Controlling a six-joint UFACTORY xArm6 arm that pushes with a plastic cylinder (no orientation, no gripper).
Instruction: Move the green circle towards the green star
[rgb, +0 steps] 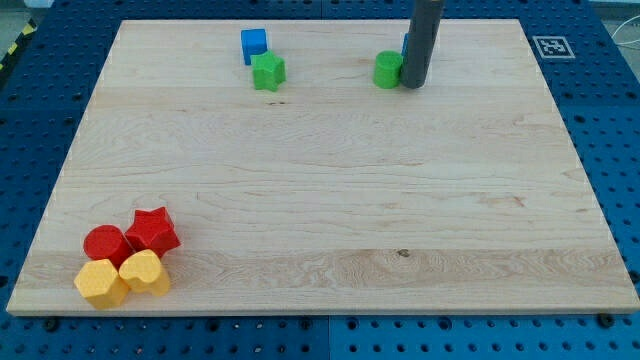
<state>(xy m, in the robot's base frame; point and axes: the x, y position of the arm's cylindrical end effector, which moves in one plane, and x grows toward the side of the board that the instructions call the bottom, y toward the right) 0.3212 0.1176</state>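
While the rod stood upright near the view's top, my tip (414, 84) rested on the wooden board (330, 190), pressed against the right side of the green circle (387, 70). The tip held nothing, being a bare rod end simply touching that block. The green circle sat close to the board's top edge, right of centre. The green star (268, 72) lay well apart to its left at about the same height, with the blue cube (254, 44) just above it and almost touching. Far off in the view's bottom left corner huddled four blocks: a red circle (106, 243), a red star (153, 230), a yellow hexagon (101, 283) and a yellow heart (145, 272).
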